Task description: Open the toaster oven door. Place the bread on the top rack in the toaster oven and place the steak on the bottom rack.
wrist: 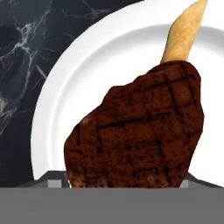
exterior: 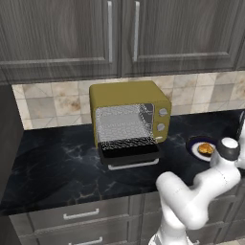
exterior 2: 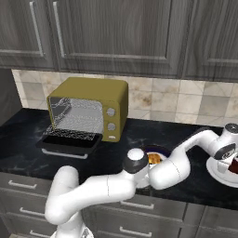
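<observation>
The mustard-yellow toaster oven (exterior: 129, 112) (exterior 2: 90, 107) stands at the back of the counter. Its toaster oven door (exterior: 129, 154) (exterior 2: 69, 142) is folded down flat. Its interior is grey mesh, and I cannot tell the top rack from the bottom rack in it. The bread (exterior: 206, 149) (exterior 2: 155, 158) lies on a dark plate (exterior: 191, 146). The dark reddish-brown steak (wrist: 140, 131) (exterior 2: 234, 165), with a tan bone, lies on a white plate (wrist: 83, 74) (exterior 2: 218, 174). My gripper (wrist: 118, 183) (exterior 2: 230, 154) is right over it, open, with a fingertip on either side of the steak.
The black marble counter (exterior: 57, 158) runs left of the oven and between the two plates. Dark wood cabinets (exterior: 119, 33) hang above, and drawers line the counter's front edge. My arm's elbow (exterior 2: 137, 162) arches over the front of the bread's plate.
</observation>
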